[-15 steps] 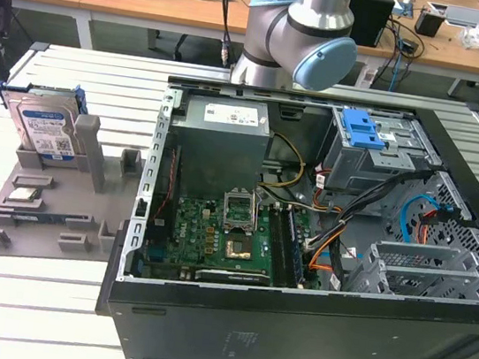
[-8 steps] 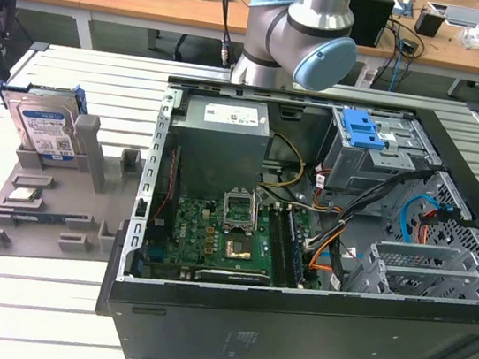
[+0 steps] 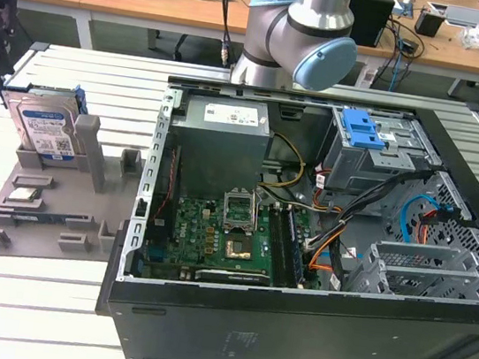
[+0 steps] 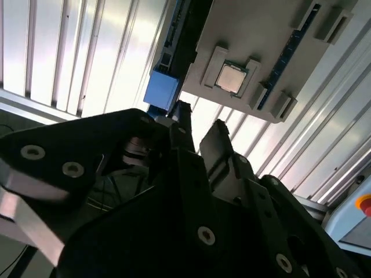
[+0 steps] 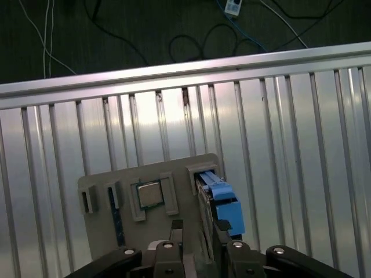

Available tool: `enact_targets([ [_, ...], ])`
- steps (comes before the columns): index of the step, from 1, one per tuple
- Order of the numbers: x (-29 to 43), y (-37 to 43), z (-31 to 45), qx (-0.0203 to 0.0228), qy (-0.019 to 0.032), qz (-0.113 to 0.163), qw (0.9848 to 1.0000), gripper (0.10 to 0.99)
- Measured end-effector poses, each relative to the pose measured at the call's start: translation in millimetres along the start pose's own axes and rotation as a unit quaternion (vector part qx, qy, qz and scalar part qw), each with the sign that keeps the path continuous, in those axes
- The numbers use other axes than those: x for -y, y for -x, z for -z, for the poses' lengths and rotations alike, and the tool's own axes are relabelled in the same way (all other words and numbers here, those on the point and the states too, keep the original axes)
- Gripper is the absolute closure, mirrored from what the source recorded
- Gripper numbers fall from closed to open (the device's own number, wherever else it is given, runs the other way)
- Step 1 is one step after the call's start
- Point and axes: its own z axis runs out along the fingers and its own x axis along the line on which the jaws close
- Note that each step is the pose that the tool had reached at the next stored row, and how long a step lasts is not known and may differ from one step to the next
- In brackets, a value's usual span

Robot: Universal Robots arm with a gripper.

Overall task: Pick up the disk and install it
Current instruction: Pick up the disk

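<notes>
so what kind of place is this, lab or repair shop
Likely a robotics lab or workshop: an open computer case sits on a slatted metal table, a grey fixture holds the disk, and cable-strewn desks stand behind.

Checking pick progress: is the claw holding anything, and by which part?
Nothing: the claw is open and empty; the disk stands in the grey holder.

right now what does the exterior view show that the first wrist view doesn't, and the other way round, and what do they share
Exterior view: the open computer case and the robot arm. First wrist view: the open gripper and floor cables. Both: the disk standing upright in the grey fixture, with a processor chip seated in the same fixture.
</notes>
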Motion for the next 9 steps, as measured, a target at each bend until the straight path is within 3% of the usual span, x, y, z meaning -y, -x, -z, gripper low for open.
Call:
enact_targets([
  [1, 0.0, 0.0, 0.0, 0.0, 0.0, 0.0, 1.0, 0.729],
  [2, 0.0, 0.0, 0.0, 0.0, 0.0, -0.001, 1.0, 0.612],
  [3, 0.0, 0.0, 0.0, 0.0, 0.0, -0.001, 1.0, 0.549],
  [4, 0.0, 0.0, 0.0, 0.0, 0.0, -0.001, 1.0, 0.549],
  [5, 0.0, 0.0, 0.0, 0.0, 0.0, -0.002, 1.0, 0.486],
  [9, 0.2, 0.1, -0.3, -0.0013, 0.0001, 0.011, 0.9999, 0.486],
])
